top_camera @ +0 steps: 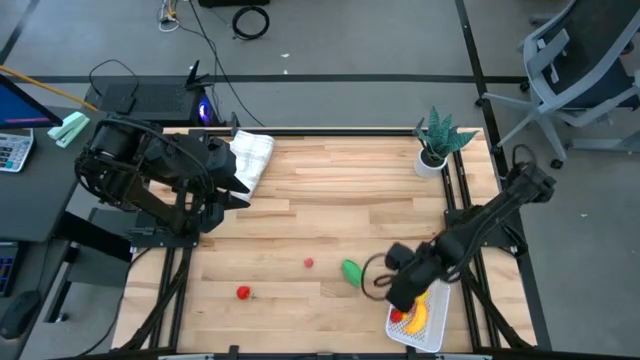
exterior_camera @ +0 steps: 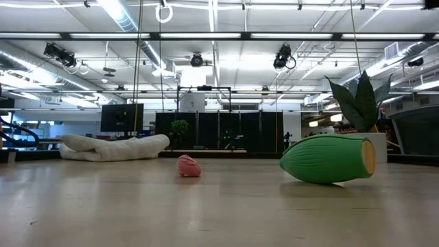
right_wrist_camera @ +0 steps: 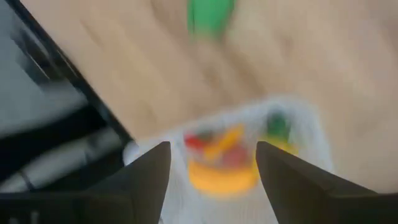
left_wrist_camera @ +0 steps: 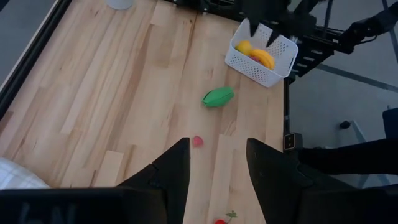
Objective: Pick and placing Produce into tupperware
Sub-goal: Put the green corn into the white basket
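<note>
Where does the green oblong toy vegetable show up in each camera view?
High view: green oblong toy vegetable, lower middle, left of the white perforated plastic basket.
Low view: right of centre.
Left wrist view: upper middle, below the basket.
Right wrist view: blurred, top centre.
Shared landmark: the basket.

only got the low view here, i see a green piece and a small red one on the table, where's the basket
Observer: The white basket sits at the table's front right corner, under the right tool.
Operator: anything in it
Observer: Yes, a yellow banana and some red pieces lie inside.
Operator: right tool holding something
Observer: No, the right tool is open and empty above the basket.
Operator: any more produce out
Observer: Besides your green piece and small red piece, a second red piece lies nearer the front left.
</note>
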`<state>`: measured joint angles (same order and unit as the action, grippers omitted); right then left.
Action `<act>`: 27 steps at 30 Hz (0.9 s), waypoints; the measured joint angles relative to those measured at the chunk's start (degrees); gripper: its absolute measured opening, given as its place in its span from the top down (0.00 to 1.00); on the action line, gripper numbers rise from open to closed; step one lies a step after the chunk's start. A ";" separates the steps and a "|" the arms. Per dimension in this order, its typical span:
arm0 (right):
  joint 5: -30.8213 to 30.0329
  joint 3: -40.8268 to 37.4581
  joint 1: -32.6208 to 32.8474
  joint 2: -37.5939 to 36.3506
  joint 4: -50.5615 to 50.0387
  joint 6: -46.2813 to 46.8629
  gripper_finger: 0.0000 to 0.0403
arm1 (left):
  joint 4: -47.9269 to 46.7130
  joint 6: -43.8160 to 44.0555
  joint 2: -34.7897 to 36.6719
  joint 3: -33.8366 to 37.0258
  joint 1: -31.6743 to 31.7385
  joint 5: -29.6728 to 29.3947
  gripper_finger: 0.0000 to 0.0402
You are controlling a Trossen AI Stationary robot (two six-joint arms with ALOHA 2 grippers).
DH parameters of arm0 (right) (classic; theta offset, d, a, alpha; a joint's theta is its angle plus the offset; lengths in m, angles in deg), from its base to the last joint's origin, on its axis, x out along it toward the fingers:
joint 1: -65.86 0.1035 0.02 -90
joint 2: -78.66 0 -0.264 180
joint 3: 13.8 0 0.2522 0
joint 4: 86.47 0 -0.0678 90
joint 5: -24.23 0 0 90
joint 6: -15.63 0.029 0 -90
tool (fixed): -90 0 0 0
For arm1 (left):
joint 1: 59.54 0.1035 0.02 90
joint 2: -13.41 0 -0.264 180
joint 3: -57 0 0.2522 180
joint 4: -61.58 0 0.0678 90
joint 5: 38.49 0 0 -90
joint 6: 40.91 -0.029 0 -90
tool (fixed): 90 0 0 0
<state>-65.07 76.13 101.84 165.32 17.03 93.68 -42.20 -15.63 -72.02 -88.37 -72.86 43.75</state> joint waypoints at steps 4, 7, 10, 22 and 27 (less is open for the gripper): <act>-10.72 2.41 -3.36 -3.03 0.23 -2.07 0.39 | 0.00 1.22 0.00 0.01 0.01 -0.10 0.60; -12.57 3.09 -6.58 -3.37 2.91 -5.25 0.39 | 0.00 2.59 0.00 0.00 0.02 -0.14 0.60; -10.78 3.09 -9.54 -1.72 6.36 -6.58 0.39 | 0.00 2.68 0.00 0.00 0.02 -0.14 0.60; -0.37 3.07 -14.64 11.80 9.84 -4.37 0.39 | 0.01 4.12 0.00 0.01 0.02 -0.15 0.60; 1.94 3.07 -14.62 16.32 16.31 -2.75 0.39 | 0.00 3.62 0.00 0.02 0.02 -0.15 0.60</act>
<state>-63.13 79.20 87.23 181.64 33.34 90.92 -42.20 -12.01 -72.02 -88.36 -72.84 43.61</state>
